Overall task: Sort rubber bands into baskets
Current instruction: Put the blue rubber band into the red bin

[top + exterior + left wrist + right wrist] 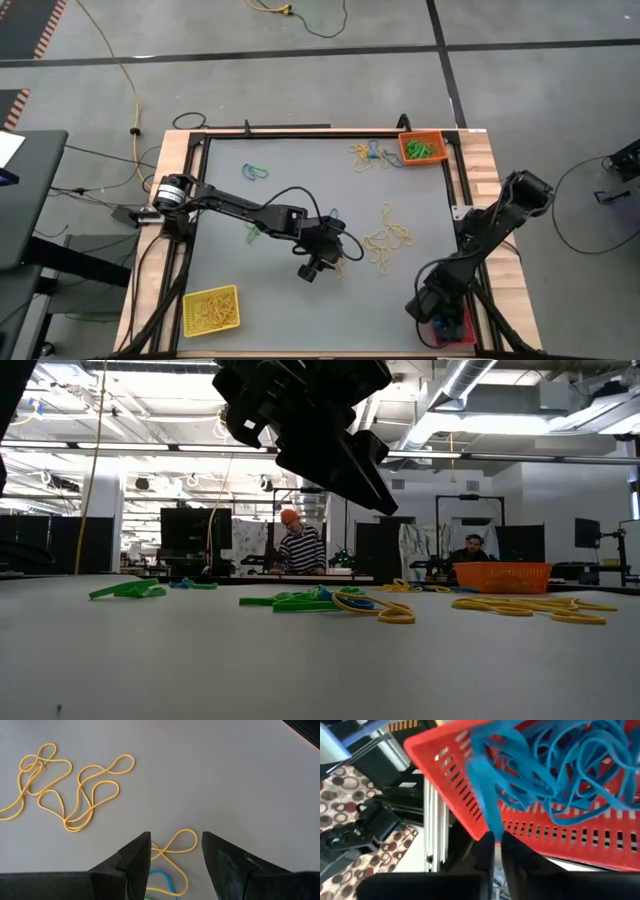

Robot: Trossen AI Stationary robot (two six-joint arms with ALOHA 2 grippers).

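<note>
Right wrist view showed a blue rubber band (pixel 487 815) pinched between the right gripper (pixel 495 842) fingers over the red basket (pixel 560 827); released off-centre, it might snag the rim. The left gripper (pixel 175 855) hung open above a yellow band (pixel 172 845).

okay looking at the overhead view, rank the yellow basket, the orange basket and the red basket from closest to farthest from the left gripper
1. Yellow basket: at the table's near-left corner, closest to the left gripper, which hangs near mid-table.
2. Red basket: near-right corner, largely hidden under the right arm.
3. Orange basket: far-right corner, farthest. The gap between red and orange is small.
</note>
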